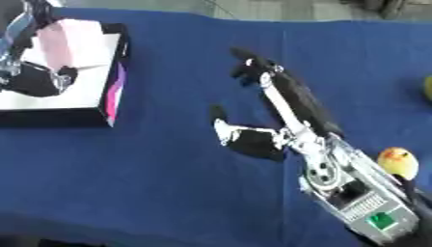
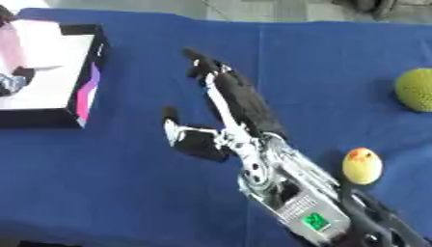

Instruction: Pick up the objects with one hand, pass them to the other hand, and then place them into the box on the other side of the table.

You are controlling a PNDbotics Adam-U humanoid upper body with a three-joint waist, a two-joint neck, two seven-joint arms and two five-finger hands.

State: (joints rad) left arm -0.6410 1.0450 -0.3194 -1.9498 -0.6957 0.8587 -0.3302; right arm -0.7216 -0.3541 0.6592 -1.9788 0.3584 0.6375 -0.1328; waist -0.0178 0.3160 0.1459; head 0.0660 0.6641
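My left hand holds a pale pink object point(image 1: 69, 39) above the white box point(image 1: 94, 94) with a black rim at the table's far left. My right hand point(image 2: 240, 103) is stretched out over the middle of the blue table, open and holding nothing, its fingers pointing toward the box. A small yellow object point(image 2: 361, 165) lies on the cloth right of my right forearm. A green bumpy ball point(image 2: 418, 90) sits at the right edge.
A pink and purple stripe runs down the box's right wall point(image 1: 116, 89). Bare blue cloth point(image 1: 152, 173) stretches between the box and my right hand and along the front.
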